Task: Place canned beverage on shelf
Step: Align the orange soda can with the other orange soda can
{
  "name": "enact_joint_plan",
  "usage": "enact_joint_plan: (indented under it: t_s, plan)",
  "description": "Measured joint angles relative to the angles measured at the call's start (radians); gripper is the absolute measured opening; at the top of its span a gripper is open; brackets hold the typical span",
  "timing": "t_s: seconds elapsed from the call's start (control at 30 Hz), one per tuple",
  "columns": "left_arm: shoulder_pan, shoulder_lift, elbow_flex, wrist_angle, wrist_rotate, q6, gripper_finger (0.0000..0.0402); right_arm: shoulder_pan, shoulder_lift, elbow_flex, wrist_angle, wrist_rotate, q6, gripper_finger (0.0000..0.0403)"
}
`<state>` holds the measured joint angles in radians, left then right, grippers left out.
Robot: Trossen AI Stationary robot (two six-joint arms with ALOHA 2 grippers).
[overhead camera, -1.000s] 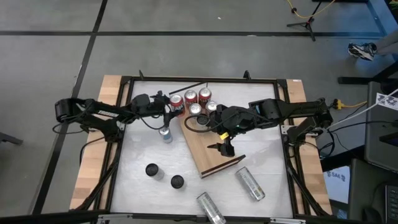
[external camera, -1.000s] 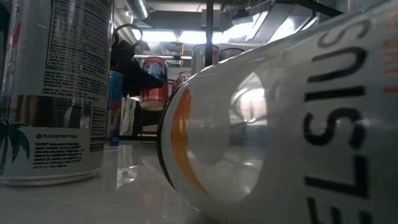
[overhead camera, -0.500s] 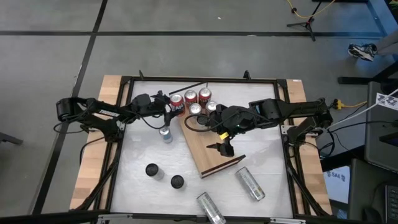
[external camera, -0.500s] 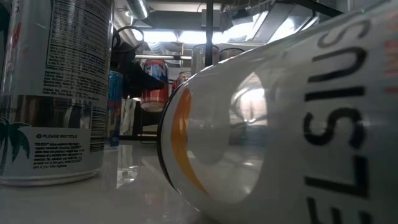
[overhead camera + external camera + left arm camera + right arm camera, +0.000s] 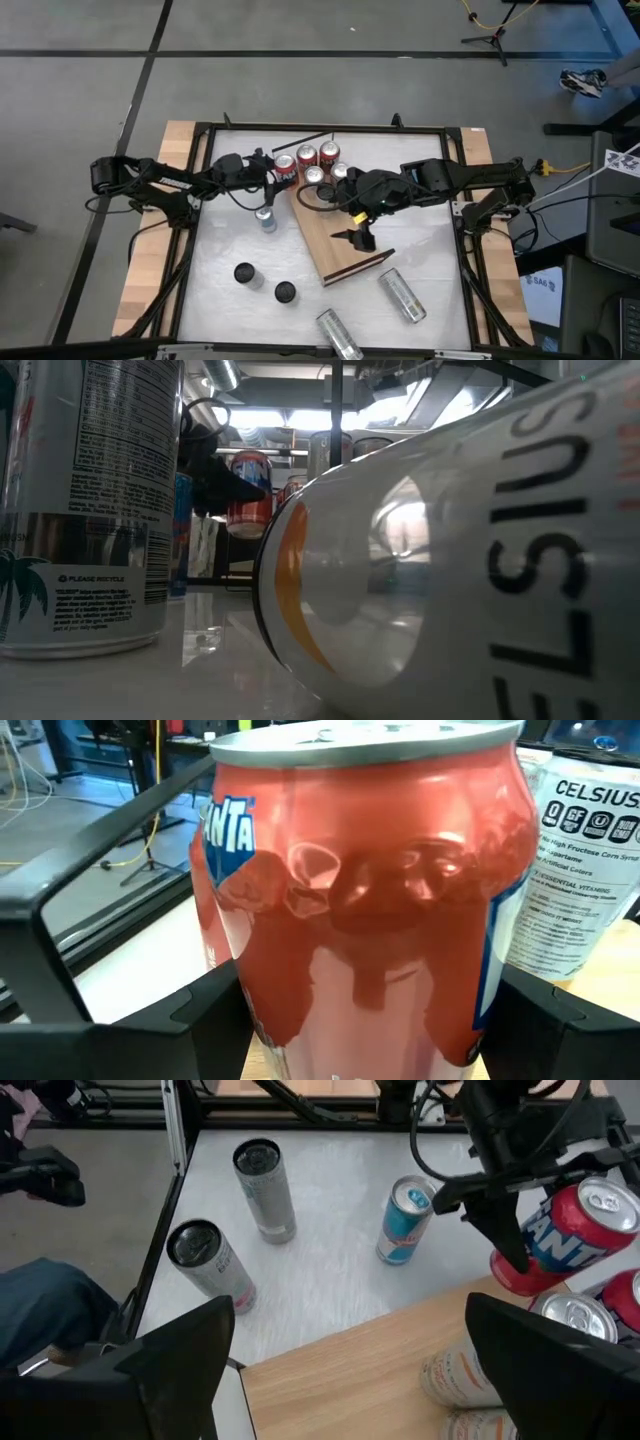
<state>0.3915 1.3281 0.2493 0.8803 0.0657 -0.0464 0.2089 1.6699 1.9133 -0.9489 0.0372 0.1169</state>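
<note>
The shelf (image 5: 335, 235) is a light wooden board raised above the white table. Several cans stand at its far end, among them a red one (image 5: 307, 155) and a silver-topped one (image 5: 315, 175). My left gripper (image 5: 281, 173) reaches in from the table's left and is shut on a red Fanta can (image 5: 370, 890), seen in the right wrist view (image 5: 560, 1230) at the shelf's far left corner. My right gripper (image 5: 360, 238) hangs open above the middle of the shelf (image 5: 350, 1370) with nothing in it. My left gripper pinches the red can's two opposite side walls (image 5: 235, 990) between its two fingers (image 5: 150, 1020), about halfway up. The fingers come nearly level from the table's left. The can is tilted, its bottom (image 5: 508, 1278) at the shelf's corner; whether it touches the board I cannot tell.
A blue can (image 5: 265, 218) stands on the table just near of the left gripper. Two black-topped cans (image 5: 243, 273) (image 5: 285, 292) stand nearer the front. Two Celsius cans (image 5: 402, 295) (image 5: 338, 335) lie on their sides at the front right. A black frame (image 5: 200, 200) rims the table.
</note>
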Motion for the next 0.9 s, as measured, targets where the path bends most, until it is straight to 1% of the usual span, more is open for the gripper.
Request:
enact_joint_plan:
  t_s: [0.27,0.4,0.5,0.63,0.77,0.9]
  plan:
    - [-0.03,0.002,-0.003,-0.013,-0.007,-0.072,0.0285,0.0,0.0,0.0,0.016,0.0,0.0,0.0392]
    - [-0.065,0.008,-0.011,-0.048,-0.005,-0.064,0.0285,0.0,0.0,0.0,0.015,0.0,0.0,0.0392]
    - [-0.087,0.003,-0.005,-0.008,-0.056,-0.056,0.0285,0.0,0.0,0.0,0.014,0.0,0.0,0.0392]
    - [-0.089,0.005,-0.006,-0.01,-0.132,-0.039,0.0285,0.0,0.0,0.0,0.013,0.0,0.0,0.0392]
    - [-0.09,0.004,-0.006,0.0,-0.163,-0.038,0.0285,0.0,0.0,0.0,0.013,0.0,0.0,0.0392]
    - [-0.09,0.003,-0.006,0.0,-0.191,0.004,0.0285,0.0,0.0,0.0,0.013,0.0,0.0,0.0392]
